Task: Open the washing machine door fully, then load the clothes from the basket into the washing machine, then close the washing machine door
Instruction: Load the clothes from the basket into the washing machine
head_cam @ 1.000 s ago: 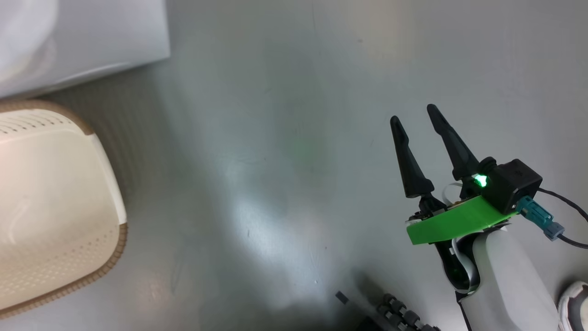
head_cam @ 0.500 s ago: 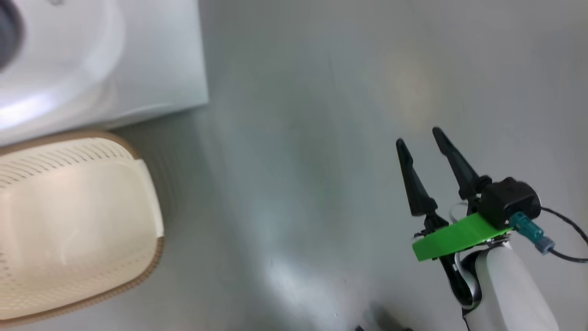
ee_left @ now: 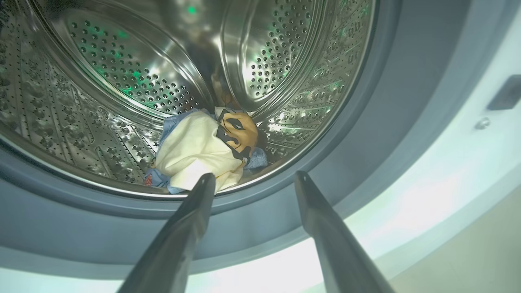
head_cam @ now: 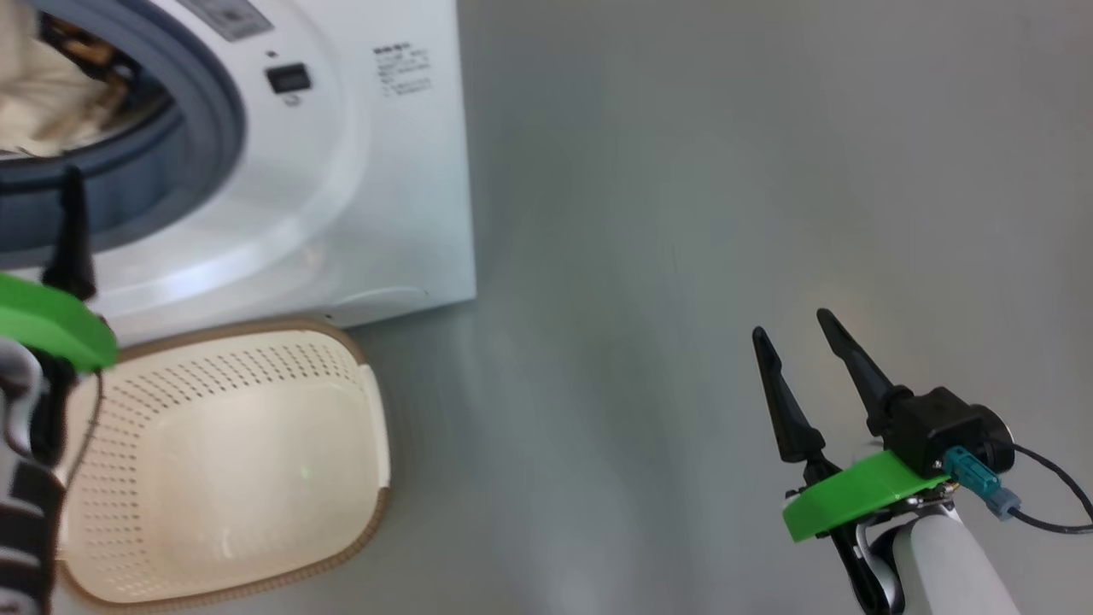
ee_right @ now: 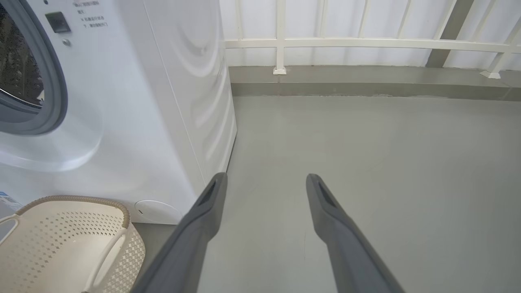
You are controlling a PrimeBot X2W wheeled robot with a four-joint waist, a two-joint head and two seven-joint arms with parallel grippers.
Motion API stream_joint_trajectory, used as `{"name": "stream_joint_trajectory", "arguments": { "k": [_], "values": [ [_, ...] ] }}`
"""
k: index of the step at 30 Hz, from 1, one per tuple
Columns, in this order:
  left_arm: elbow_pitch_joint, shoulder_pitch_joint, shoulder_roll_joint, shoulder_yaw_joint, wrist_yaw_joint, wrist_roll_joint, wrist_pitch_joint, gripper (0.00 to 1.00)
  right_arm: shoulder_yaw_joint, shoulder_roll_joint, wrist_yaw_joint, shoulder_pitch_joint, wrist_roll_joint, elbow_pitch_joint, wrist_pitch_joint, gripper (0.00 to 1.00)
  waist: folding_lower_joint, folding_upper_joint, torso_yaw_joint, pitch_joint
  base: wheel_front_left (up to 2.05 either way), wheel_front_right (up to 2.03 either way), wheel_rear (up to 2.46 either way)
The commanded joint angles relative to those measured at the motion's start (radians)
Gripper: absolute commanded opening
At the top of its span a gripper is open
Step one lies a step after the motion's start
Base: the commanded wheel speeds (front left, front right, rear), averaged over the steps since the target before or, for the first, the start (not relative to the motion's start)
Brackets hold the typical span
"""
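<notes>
- Left gripper [ee_left: 252, 177]: gapes wide, grips nothing; points into the drum [ee_left: 122, 81].
- Just past its fingertips: clothes [ee_left: 199, 150], heaped on the drum's bottom, near the gasket [ee_left: 366, 134].
- Below it: basket [head_cam: 256, 329], on the floor just in front of the washer [head_cam: 384, 171].
- Right gripper [ee_right: 265, 177]: gapes wide too, grips nothing; hangs over grey floor [ee_right: 366, 142], washer and basket off to its left.

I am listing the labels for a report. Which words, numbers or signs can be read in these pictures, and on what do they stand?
Nothing can be quoted: every print is too small or blurred.
On the washing machine front, the dark print in short lines: unreadable.
The grey label beside the opening: blurred.
The blue label low on the front: cut off, unreadable.
The basket: no text.
</notes>
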Motion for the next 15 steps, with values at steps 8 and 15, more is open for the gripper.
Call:
{"name": "stream_joint_trajectory", "arguments": {
  "k": [8, 15],
  "values": [
    [-0.170, 0.219, 0.011, 0.038, 0.006, -0.009, -0.005, 1.00, 0.004, -0.002, 0.002, 0.064, -0.008, -0.005, -0.005, 1.00, 0.0000, 0.0000, 0.115, -0.208, 0.00, 0.00, 0.00],
    [-0.323, 0.400, -0.037, 0.079, 0.054, -0.001, -0.005, 1.00, -0.001, -0.002, 0.002, 0.101, -0.021, 0.008, -0.005, 1.00, 0.0000, 0.0000, 0.142, -0.289, 0.00, 0.00, 0.00]
  ]
}}
